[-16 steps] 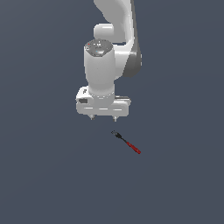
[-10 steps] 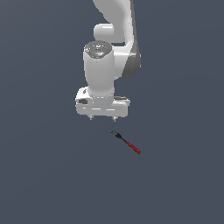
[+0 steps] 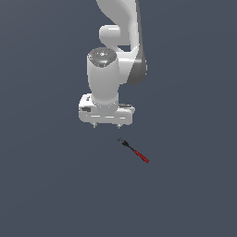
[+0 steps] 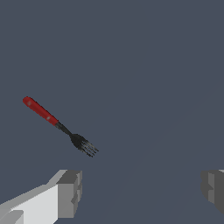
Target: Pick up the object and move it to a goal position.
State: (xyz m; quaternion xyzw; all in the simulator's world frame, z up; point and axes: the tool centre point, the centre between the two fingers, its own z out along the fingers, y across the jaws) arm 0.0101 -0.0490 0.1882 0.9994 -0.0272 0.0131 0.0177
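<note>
Pincer has shifted slightly to the exterior view's left since earlier; it point(image 3: 106, 125) is hanging above the surface point(image 3: 46, 185), jaws spread wide, holding nothing. Red-handled fork point(image 3: 134, 151) is lying apart, unobstructed.

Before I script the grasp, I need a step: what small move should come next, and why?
Probably shift the open tool sideways toward the exterior view's right until it is over the fork. The fork lies on the floor, apart from the fingers, not between them.

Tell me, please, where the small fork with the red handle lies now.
In the exterior view the fork lies on the bare grey floor, just below and toward the exterior view's right of the open gripper, not between its fingers. The wrist view shows it too.
</note>
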